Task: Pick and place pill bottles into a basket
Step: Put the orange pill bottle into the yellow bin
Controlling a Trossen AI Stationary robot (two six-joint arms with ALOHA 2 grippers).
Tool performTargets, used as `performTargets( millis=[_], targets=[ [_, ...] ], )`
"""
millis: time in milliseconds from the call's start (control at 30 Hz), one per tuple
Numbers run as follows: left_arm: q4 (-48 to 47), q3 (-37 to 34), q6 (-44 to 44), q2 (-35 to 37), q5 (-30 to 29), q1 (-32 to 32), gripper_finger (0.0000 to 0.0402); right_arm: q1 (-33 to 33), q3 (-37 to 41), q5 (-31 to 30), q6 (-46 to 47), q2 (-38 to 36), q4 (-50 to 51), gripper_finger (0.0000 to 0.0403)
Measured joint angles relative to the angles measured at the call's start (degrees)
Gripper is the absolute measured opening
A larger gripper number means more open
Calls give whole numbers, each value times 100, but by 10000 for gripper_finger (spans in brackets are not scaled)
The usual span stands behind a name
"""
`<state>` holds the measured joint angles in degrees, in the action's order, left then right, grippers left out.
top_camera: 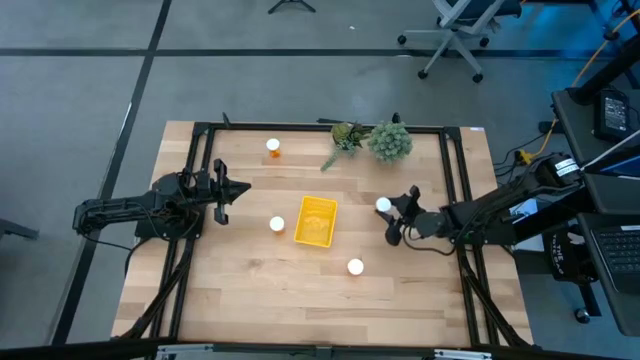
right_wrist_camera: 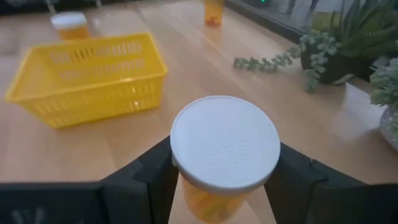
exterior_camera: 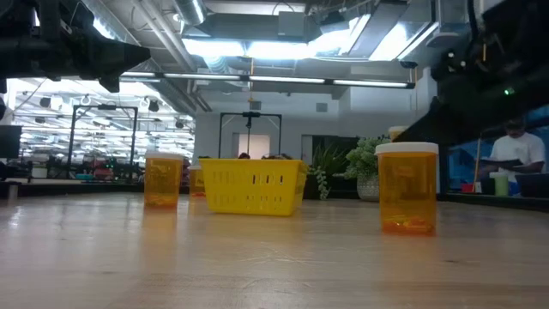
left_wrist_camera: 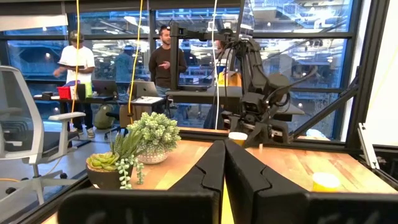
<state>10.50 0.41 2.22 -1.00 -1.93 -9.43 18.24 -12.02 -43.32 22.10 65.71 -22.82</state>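
Right end effector [top_camera: 387, 218] sits right of counter centre, fingers either side of a pill bottle [top_camera: 383, 205]; right wrist view shows the white cap [right_wrist_camera: 225, 142] between both dark fingers [right_wrist_camera: 144, 175], clamped on it, bottle upright. Yellow basket [top_camera: 316, 221] lies just beyond this end effector toward counter centre, near but apart, nothing visible inside. Second bottle [top_camera: 277, 224] stands on the far side of the basket from the right end effector, just beside its wall. Third bottle [top_camera: 355, 266] stands on the counter [top_camera: 250, 290] near the right end effector, toward the front edge. Fourth bottle [top_camera: 273, 148] stands well away near the back edge. Two green plants [top_camera: 375, 139] sit at the back edge, behind the right end effector. Left end effector [top_camera: 228, 190] waits at the counter's left side, fingers together, holding nothing, well apart from the basket. People stand in the room beyond.
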Motion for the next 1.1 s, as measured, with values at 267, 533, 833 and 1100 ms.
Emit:
performTargets(
  millis=[267,533,833,1100],
  targets=[
    [0,2,2,-1,-1,-2,7,0,-774,327,434,2,1052,198],
    [0,2,2,-2,0,-2,8,-2,-1214,649,12,0,1052,198],
    [0,2,4,-1,0,-2,8,0,-2031,1048,-445,-170,2028,198],
    [0,0,4,0,0,0,6,0,-2714,1048,-559,-696,2948,198]
  ],
)
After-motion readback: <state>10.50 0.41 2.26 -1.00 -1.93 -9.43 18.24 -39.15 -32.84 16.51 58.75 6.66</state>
